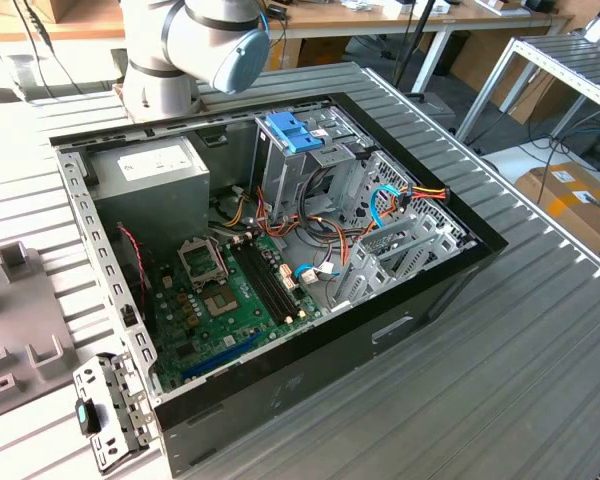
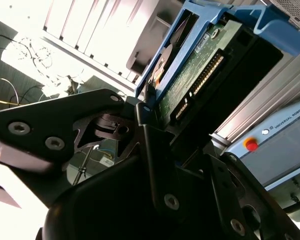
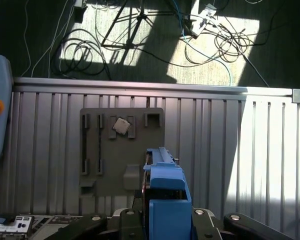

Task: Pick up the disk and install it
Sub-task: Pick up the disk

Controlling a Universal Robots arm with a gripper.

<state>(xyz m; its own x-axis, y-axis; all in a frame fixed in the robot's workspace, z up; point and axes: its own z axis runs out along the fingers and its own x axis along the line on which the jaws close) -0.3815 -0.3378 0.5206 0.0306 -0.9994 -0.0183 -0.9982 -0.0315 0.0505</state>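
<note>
The disk point(image 2: 190, 80) is in my hand point(image 2: 157, 107). My fingers are pressed together on it and pinch it near one end, so most of its body reaches out beyond my fingertips, away from my wrist. In the second wrist view I see its green circuit board and the row of connector pins. In the first wrist view its blue side rail point(image 3: 167, 187) stands straight out in front of my hand. Beyond the disk, well apart from my fingertips, lies the ribbed desk point(image 3: 215, 150) with a grey fixture plate point(image 3: 150, 145) and a small chip point(image 3: 121, 125) on the plate. The open computer case point(image 1: 400, 320) with its drive cage point(image 1: 280, 180) is in the exterior view, and I cannot tell how far it is from my hand. I judge that the danger is in the grip. I hold only a short part of the disk, so the long free part can swing or slide between my fingers if I turn quickly. A disk that sits a little tilted can jam with its rails at the mouth of the cage, or catch the loose cables point(image 1: 380, 205) beside it. The bare circuit board could also scrape on metal.
</note>
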